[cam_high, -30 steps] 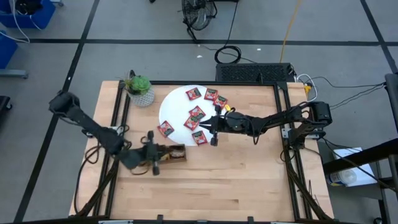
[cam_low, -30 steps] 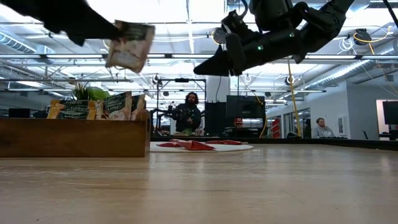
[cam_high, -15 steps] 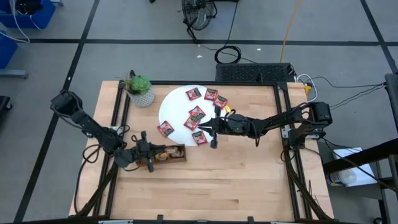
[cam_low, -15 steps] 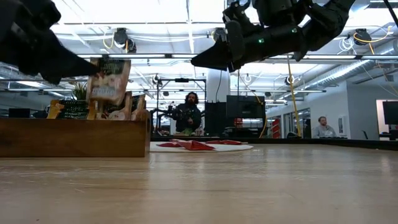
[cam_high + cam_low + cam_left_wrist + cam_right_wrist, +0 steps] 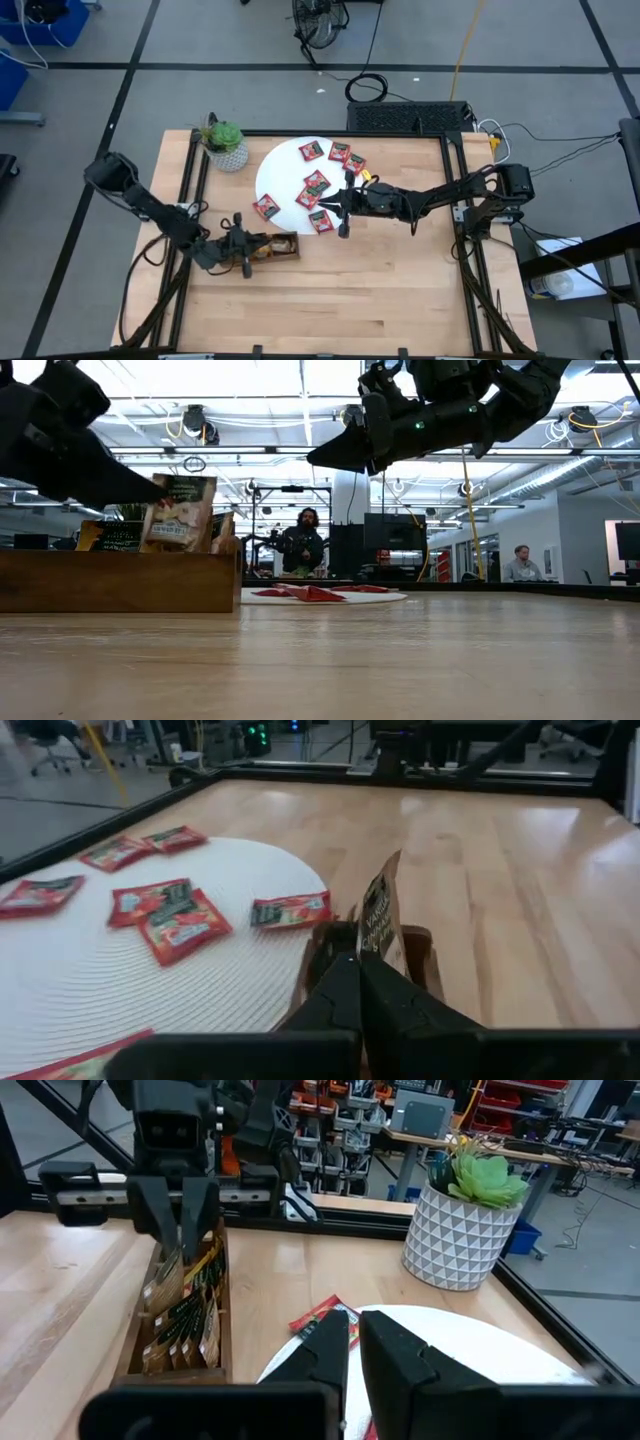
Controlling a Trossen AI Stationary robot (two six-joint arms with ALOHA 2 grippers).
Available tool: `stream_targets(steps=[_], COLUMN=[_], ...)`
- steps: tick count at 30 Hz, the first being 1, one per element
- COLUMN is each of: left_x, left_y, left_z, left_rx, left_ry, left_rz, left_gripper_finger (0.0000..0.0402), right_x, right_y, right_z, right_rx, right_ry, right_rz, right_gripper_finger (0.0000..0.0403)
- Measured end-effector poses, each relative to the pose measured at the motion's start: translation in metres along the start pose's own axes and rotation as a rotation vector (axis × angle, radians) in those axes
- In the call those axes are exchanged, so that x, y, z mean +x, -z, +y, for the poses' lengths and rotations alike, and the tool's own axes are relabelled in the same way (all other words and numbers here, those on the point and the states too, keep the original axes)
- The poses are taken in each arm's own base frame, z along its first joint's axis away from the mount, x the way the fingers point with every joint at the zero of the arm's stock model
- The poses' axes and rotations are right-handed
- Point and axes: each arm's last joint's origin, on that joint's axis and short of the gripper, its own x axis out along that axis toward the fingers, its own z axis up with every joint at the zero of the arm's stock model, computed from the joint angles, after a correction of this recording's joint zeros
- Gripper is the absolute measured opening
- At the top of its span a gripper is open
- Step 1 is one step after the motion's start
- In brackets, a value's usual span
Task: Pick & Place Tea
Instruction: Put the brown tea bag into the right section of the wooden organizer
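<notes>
1. The left gripper (image 5: 358,970) is clamped on one grey-brown tea sachet (image 5: 180,512), which stands upright, pinched by one side edge, towards the top, between the fingertips, just above the wooden tray (image 5: 120,581).
2. That tray sits at the near left of the table (image 5: 400,290) and holds more sachets standing on edge; in the high view the left gripper (image 5: 240,250) hangs over its left end.
3. Beyond the tray lies the white disc (image 5: 285,170), with red sachets (image 5: 317,183) scattered flat on it.
4. The right gripper (image 5: 343,203) hovers above the disc's near right edge, its fingers close together and holding nothing.
5. Farther back stands the potted plant (image 5: 226,144).
</notes>
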Motion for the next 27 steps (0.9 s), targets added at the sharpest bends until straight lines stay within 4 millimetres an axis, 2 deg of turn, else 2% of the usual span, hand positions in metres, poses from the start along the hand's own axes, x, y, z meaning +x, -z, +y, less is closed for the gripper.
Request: stream_targets(steps=[7,12,22,27], left_x=[0.013,0.019,0.021,0.021], left_y=[0.003,0.014,0.022,0.022], left_z=[-0.002,-0.001,-0.002,-0.002], left_rx=[0.012,0.049,0.091,0.058], left_ry=[0.045,0.029,0.054,0.059], left_rz=[-0.016,0.027,0.063,0.068], left_gripper_finger=[0.0000,0.0000,0.0001,0.0018], right_x=[0.000,0.000,0.000,0.000], right_y=[0.000,0.000,0.000,0.000], right_z=[0.000,0.000,0.000,0.000], right_rx=[-0.002,-0.002,-0.002,-0.002], right_ry=[0.000,0.000,0.000,0.000], right_rz=[0.001,0.001,0.001,0.001], right_gripper_finger=[0.0018,0.0018,0.0018,0.0018])
